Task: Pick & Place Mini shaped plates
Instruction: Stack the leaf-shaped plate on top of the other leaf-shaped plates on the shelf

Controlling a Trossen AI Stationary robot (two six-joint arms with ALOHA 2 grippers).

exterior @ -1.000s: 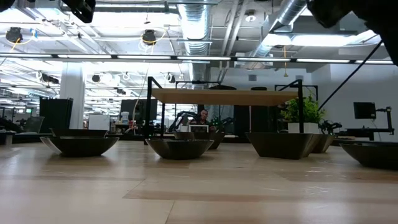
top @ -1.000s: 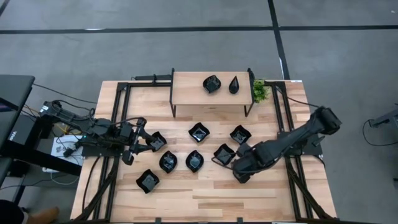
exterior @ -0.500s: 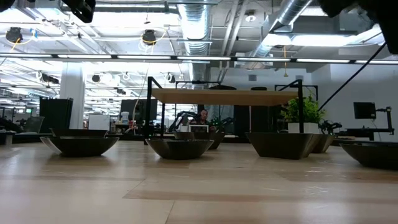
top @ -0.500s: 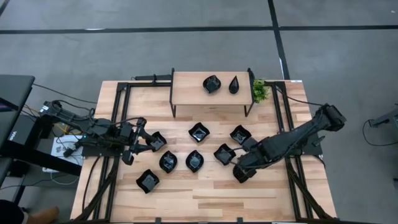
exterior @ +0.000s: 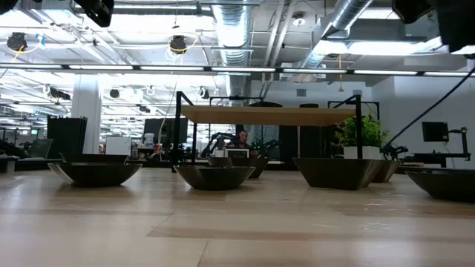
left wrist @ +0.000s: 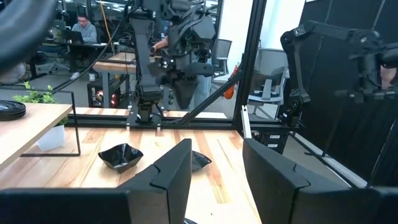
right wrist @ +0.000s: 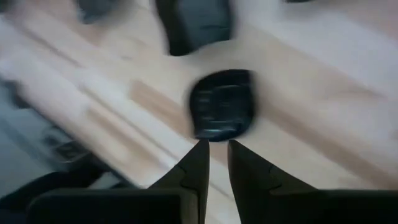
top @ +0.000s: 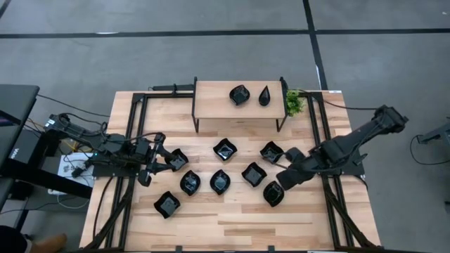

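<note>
Several small black shaped plates rest on their bases on the wooden table point(top: 232, 218). One of them, a rounded plate point(top: 273, 193), lies near the table's right side, just ahead of my right gripper point(top: 284, 181). The right wrist view shows this plate point(right wrist: 222, 106) beyond the gripper point(right wrist: 216, 155), whose fingers stand a narrow gap apart and touch nothing. My left gripper point(top: 156, 163) waits open at the table's left, beside another plate point(top: 176, 159). Two more plates point(top: 240, 94) point(top: 264, 95) sit on the raised shelf point(top: 211, 105).
A small potted plant point(top: 294, 102) stands by the shelf's right end. Black frame rails point(top: 325, 140) run along both sides of the table. Bare wood lies along the near edge. The low view shows plates in a row point(exterior: 215, 176) with the shelf behind point(exterior: 271, 115).
My right gripper has drawn back from the table's near-right area toward the right edge and somewhat toward the far edge. The rounded plate that it covered now lies uncovered on the table. The left arm has kept still.
</note>
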